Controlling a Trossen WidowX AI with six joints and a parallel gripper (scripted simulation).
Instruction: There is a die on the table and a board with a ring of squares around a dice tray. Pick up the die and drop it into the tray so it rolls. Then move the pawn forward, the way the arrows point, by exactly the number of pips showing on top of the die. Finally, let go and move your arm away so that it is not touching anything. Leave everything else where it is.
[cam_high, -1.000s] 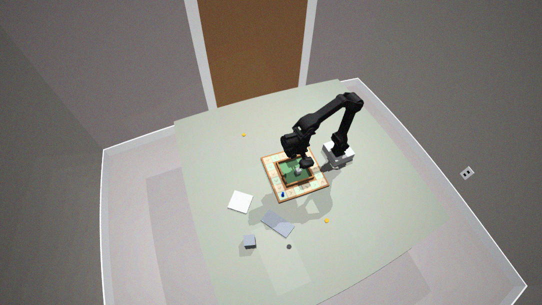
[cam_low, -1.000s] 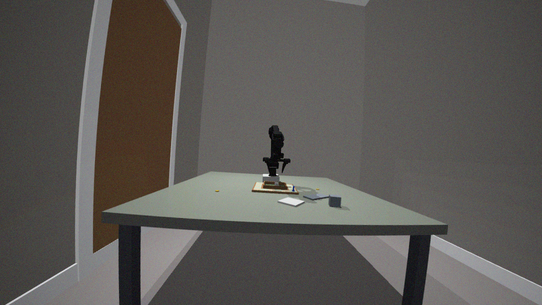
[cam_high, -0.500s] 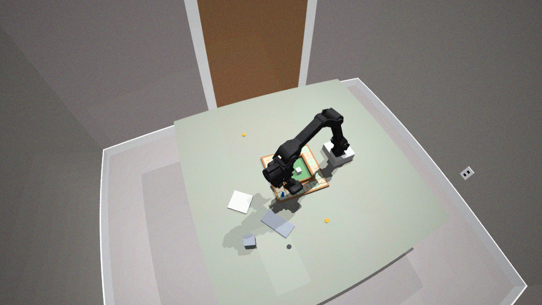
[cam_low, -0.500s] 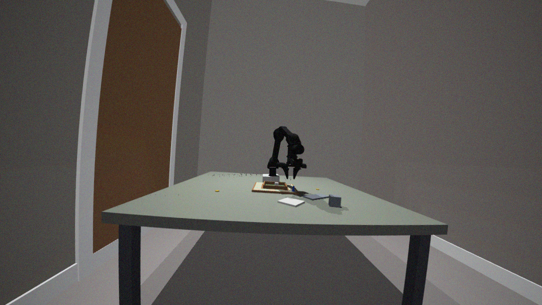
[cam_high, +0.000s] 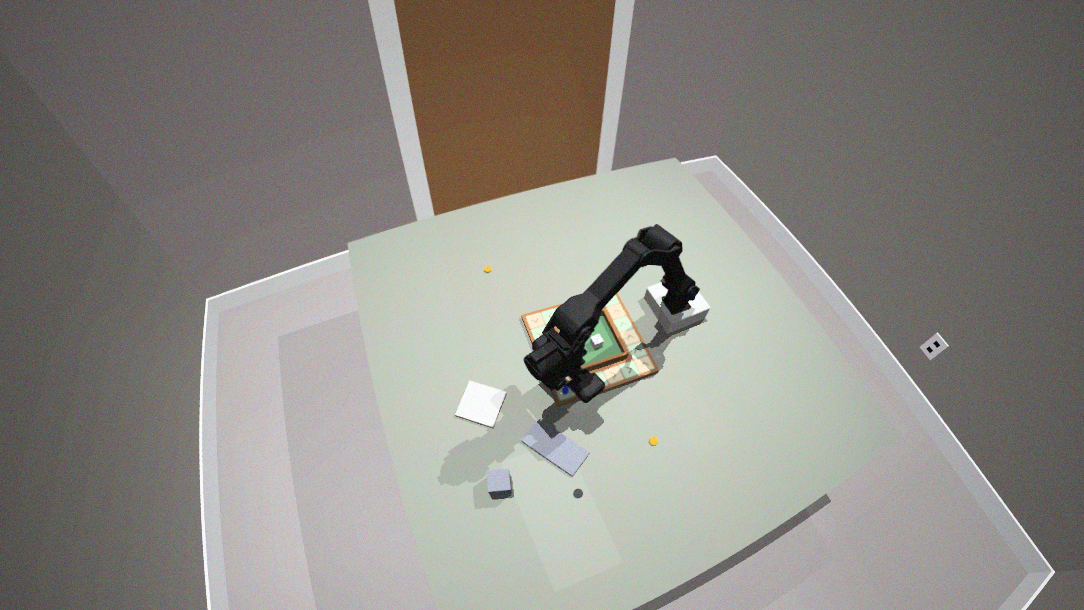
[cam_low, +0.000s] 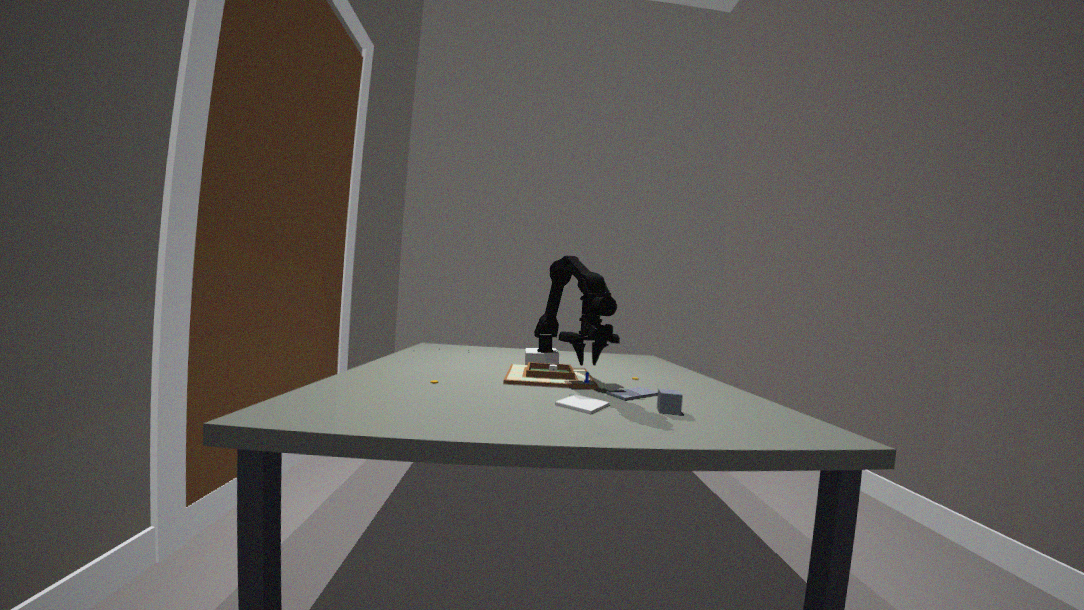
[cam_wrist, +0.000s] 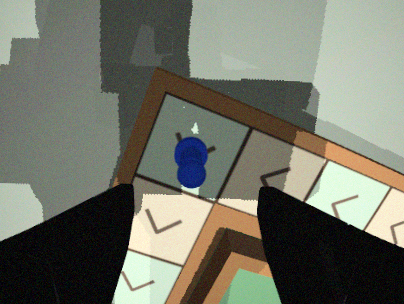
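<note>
The blue pawn (cam_high: 565, 389) (cam_low: 586, 377) (cam_wrist: 191, 162) stands upright on a corner square of the board (cam_high: 644, 365) (cam_low: 515, 377) (cam_wrist: 225, 112). My gripper (cam_low: 588, 363) (cam_wrist: 196, 198) is partly open and empty, pointing down above the pawn's corner, with the fingertips higher than the pawn. In the wrist view the pawn appears between and slightly beyond the fingertips. The white die (cam_high: 597, 341) (cam_low: 553, 367) rests in the green-floored dice tray (cam_high: 626, 355) (cam_low: 538, 373) (cam_wrist: 250, 287). Its top pips are too small to read, and it is outside the wrist view. The arm hides part of the board in the top view.
A white square plate (cam_high: 480, 403) (cam_low: 582, 403), a lilac-grey slab (cam_high: 564, 452) (cam_low: 632, 393) and a grey cube (cam_high: 498, 482) (cam_low: 669, 401) lie beyond the pawn's corner. Two yellow discs, one (cam_high: 487, 269) and another (cam_high: 653, 440), and a dark disc (cam_high: 577, 493) lie farther out.
</note>
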